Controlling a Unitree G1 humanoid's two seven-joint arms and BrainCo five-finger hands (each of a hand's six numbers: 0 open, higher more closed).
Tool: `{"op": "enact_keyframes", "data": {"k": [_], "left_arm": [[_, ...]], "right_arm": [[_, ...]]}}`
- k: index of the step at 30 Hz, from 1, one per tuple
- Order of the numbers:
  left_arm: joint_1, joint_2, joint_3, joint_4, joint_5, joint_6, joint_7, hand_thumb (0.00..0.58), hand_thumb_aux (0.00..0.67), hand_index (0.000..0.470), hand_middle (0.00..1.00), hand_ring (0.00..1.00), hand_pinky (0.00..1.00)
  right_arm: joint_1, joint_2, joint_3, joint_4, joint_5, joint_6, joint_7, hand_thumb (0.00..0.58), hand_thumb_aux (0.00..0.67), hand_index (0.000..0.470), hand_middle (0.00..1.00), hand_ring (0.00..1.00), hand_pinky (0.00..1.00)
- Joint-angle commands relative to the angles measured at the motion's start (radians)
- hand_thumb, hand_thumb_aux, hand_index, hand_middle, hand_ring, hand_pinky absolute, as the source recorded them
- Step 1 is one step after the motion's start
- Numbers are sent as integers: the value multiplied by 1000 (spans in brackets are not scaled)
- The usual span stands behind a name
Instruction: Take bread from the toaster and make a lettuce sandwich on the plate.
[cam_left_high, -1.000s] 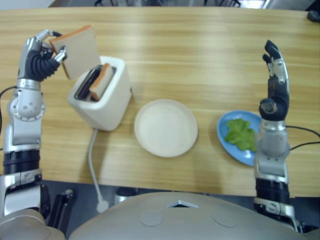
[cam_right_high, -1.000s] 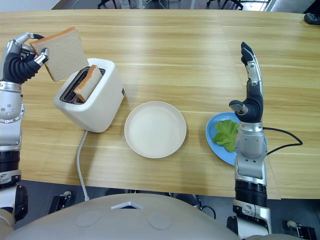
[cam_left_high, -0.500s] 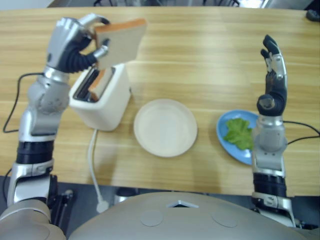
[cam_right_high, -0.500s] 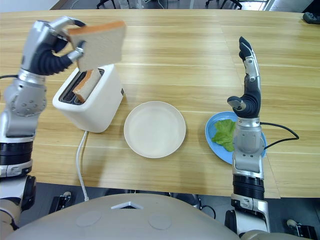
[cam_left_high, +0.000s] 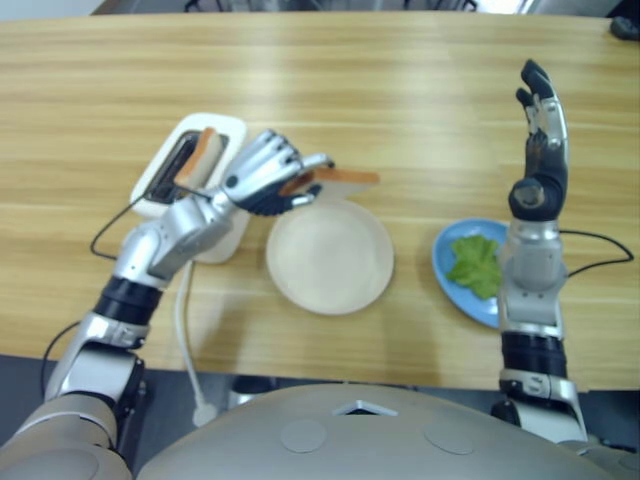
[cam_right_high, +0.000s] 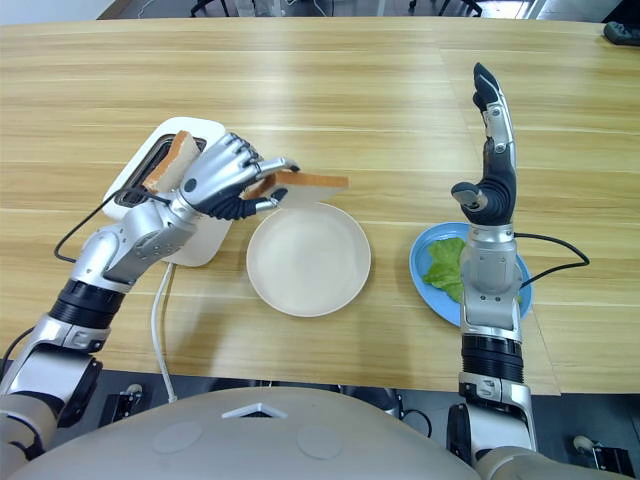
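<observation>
Left hand (cam_right_high: 225, 175) pinched a bread slice (cam_right_high: 315, 181) on edge above the far-left rim of the plate (cam_right_high: 308, 260), right hand (cam_right_high: 492, 140) stood upright, fingers spread, toaster (cam_left_high: 225, 128) at left held another slice (cam_right_high: 172, 160), lettuce (cam_right_high: 443, 265) lay on a blue dish (cam_right_high: 420, 283) at right.

Bright, even light falls from overhead onto the tabletop (cam_right_high: 330, 90), and the pale wood takes a broad, soft sheen across its far half with no hard hot spots. Shadows are faint and short: a thin dark crescent hugs the near rim of the cream plate (cam_right_high: 308, 262), another lies under the blue plate (cam_right_high: 417, 268), and the toaster (cam_right_high: 195, 127) casts only a weak one at its base. The metal of the left hand (cam_right_high: 225, 175), closed on the bread slice (cam_right_high: 315, 181), catches small white highlights. A window glares at the top edge. Toward the frame edges the tabletop's straight borders bow slightly
</observation>
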Motion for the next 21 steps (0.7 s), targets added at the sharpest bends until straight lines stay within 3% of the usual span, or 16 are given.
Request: {"op": "enact_keyframes", "data": {"k": [1, 10, 21], "left_arm": [[-8, 10, -51, 39, 109, -38, 100, 580, 670, 460, 1000, 1000, 1000], [-16, 27, -211, 145, 386, 30, 383, 580, 670, 460, 1000, 1000, 1000], [-2, 22, -319, 227, 371, 59, 376, 580, 670, 460, 1000, 1000, 1000]], "right_arm": [[-3, 1, 5, 15, 2, -6, 1, 0, 0, 0, 0, 0, 0], [9, 0, 6, 7, 7, -9, 4, 0, 0, 0, 0, 0, 0], [24, -4, 3, -10, 13, -3, 11, 0, 0, 0, 0, 0, 0]]}}
